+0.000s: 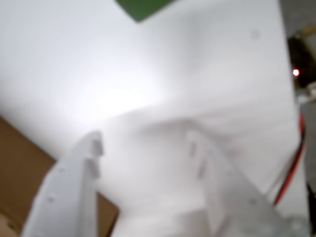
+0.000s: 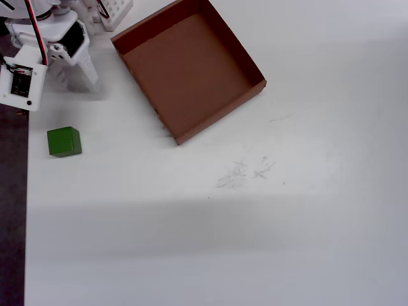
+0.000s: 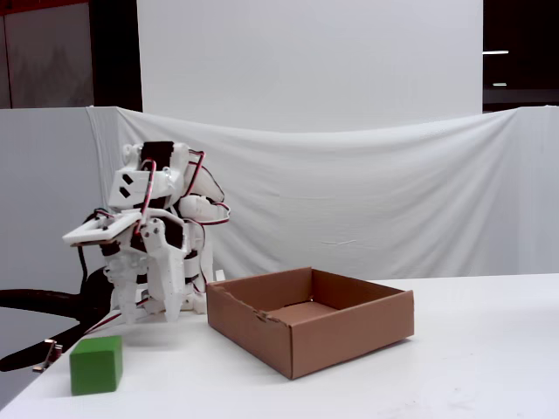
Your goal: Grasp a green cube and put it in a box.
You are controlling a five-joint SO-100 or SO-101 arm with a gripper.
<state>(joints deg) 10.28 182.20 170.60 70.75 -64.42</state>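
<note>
The green cube [image 2: 64, 141] sits on the white table near its left edge in the overhead view. It also shows in the fixed view [image 3: 96, 365] and as a blurred green corner at the top of the wrist view [image 1: 143, 7]. The box [image 2: 188, 67], a shallow brown cardboard tray, lies empty to the cube's upper right in the overhead view; it also shows in the fixed view [image 3: 349, 336] and at the wrist view's lower left [image 1: 19, 168]. My gripper [image 2: 75, 81] is open and empty, pointing down just above the table, short of the cube and beside the box's left corner. It also shows in the wrist view [image 1: 143, 143] and the fixed view [image 3: 144, 312].
A white gridded object [image 2: 115, 11] stands at the top edge of the overhead view beside the arm's base. The table's left edge meets a dark strip [image 2: 11, 210] close to the cube. Red wires [image 1: 291, 163] run along the right of the wrist view.
</note>
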